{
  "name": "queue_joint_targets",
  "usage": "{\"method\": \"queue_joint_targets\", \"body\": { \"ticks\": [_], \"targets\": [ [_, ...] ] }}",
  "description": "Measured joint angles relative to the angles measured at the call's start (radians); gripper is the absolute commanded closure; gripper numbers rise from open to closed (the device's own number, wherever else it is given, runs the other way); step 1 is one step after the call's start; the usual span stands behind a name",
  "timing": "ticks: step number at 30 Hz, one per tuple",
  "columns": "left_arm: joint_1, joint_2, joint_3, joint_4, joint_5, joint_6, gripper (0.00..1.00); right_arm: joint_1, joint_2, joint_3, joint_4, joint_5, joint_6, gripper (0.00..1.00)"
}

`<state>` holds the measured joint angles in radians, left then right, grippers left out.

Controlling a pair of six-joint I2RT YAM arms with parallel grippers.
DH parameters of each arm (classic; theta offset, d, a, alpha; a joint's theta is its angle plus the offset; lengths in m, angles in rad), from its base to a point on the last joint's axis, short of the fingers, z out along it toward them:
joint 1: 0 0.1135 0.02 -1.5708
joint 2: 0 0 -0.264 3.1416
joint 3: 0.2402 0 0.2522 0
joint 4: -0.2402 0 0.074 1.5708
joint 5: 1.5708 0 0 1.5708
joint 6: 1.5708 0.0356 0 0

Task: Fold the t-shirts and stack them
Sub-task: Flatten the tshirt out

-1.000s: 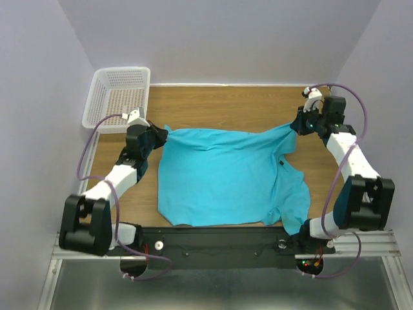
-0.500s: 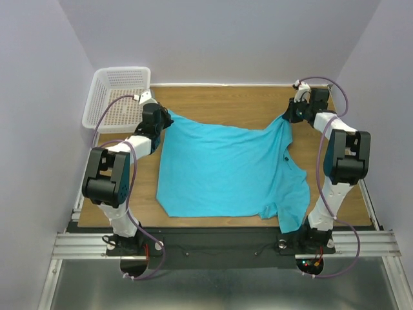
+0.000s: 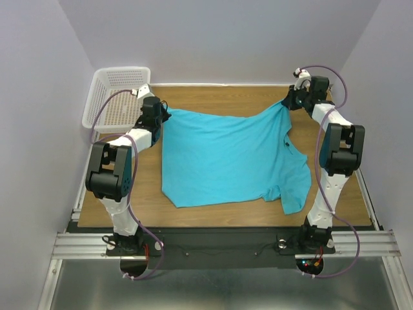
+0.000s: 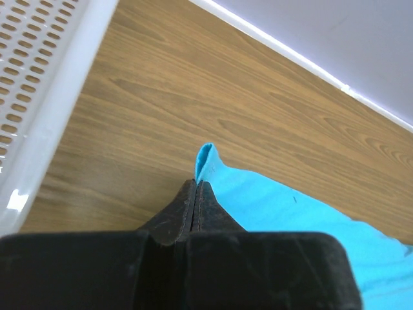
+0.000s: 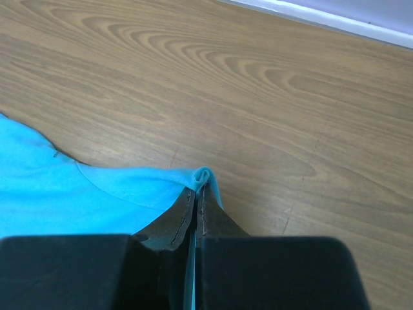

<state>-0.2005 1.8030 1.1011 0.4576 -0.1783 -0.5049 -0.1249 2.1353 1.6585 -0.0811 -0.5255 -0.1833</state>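
Observation:
One turquoise t-shirt lies spread on the wooden table, stretched between the arms along its far edge. My left gripper is shut on the shirt's far left corner; the cloth tip pokes out past the closed fingers. My right gripper is shut on the far right corner, and a fold of cloth sits at its fingertips. A small dark mark shows on the shirt's right side. A sleeve lies at the near right.
A white mesh basket stands at the far left corner, right beside the left gripper; its wall fills the left of the left wrist view. The back wall runs along the table's far edge.
Both grippers have moved away from the bases toward the back wall, dragging the shirt's held edge with them. The shirt now lies farther back and flatter.

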Motion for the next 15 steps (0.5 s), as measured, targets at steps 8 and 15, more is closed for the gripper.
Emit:
{"method": "queue_joint_targets", "body": {
  "ticks": [8, 15],
  "targets": [
    [0.017, 0.0, 0.027, -0.035, -0.049, 0.004, 1.0, 0.0, 0.024, 0.016, 0.003, 0.022, -0.012, 0.99],
    [0.026, 0.007, 0.029, -0.044, -0.032, 0.028, 1.0, 0.0, 0.024, 0.016, 0.007, -0.01, -0.019, 0.99]
  ]
}}
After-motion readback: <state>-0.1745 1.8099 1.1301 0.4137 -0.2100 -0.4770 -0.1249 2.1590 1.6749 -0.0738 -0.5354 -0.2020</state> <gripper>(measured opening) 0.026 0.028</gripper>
